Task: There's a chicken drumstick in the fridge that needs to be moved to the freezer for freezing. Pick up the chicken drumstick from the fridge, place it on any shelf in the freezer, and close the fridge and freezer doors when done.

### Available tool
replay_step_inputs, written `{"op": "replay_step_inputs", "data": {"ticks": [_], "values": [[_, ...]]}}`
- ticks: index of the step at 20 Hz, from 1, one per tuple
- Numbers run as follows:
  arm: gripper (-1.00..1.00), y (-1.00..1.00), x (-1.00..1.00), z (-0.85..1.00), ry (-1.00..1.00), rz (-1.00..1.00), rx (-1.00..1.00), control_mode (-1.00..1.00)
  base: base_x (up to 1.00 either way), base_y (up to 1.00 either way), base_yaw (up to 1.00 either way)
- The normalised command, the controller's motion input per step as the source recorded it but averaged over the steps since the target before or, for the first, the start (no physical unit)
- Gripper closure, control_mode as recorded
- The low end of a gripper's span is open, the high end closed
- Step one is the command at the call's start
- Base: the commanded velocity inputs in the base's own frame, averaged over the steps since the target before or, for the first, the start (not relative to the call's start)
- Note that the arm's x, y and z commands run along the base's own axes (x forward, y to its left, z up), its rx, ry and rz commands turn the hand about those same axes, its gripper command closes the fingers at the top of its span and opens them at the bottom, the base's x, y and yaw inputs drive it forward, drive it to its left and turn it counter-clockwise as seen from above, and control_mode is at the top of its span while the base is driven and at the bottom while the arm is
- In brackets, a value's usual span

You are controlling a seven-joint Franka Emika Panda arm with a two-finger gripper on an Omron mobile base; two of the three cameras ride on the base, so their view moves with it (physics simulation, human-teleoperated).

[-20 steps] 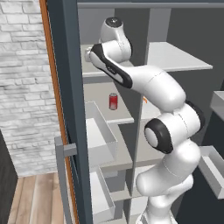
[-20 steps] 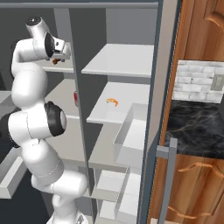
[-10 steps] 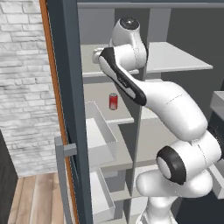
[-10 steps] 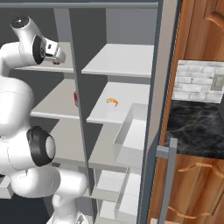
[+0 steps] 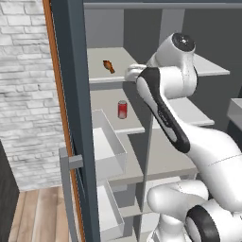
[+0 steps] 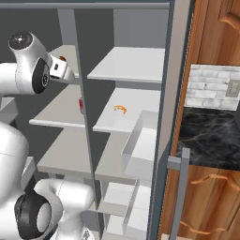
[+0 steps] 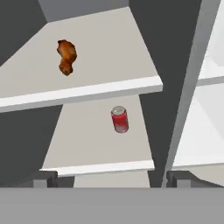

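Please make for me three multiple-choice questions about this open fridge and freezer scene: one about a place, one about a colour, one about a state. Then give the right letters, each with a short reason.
1. Where does the small reddish-brown chicken drumstick lie?
A. on the pale grey upper shelf of the narrow freezer half
B. in a white drawer
C. on the wooden floor

2. What colour is the small soda can on the shelf below?
A. blue
B. red
C. green

3. In what state are the tall dark slate-blue doors?
A. both shut
B. both open
C. one taken off

Answers:
1. A, since the hand view and the left base view show it resting on the upper narrow shelf, touched by nothing.
2. B, since the can is red with a silver top.
3. B, since both compartments' shelves stand exposed, with a door edge at each side.
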Motion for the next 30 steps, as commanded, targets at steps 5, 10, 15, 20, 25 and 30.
{"op": "replay_step_inputs", "data": {"ticks": [5,10,15,20,25,30], "values": [[-1.00,-0.73,-1.00,0.01,0.06,0.00,0.00,-1.00,0.00,0.00,0.00],[-1.00,-0.50,-0.91,0.00,0.05,0.00,0.00,-1.00,0.00,0.00,0.00],[-1.00,-0.32,-0.62,-0.01,0.04,0.00,0.00,-1.00,0.00,0.00,0.00],[-1.00,-0.12,-0.53,-0.12,0.00,0.00,-0.02,-1.00,0.00,0.00,0.00],[-1.00,0.00,-0.09,-0.30,0.00,-0.02,-0.05,-1.00,0.00,0.00,0.00],[-1.00,-0.03,0.43,-0.27,0.00,-0.05,-0.03,-1.00,0.00,0.00,0.00]]}}
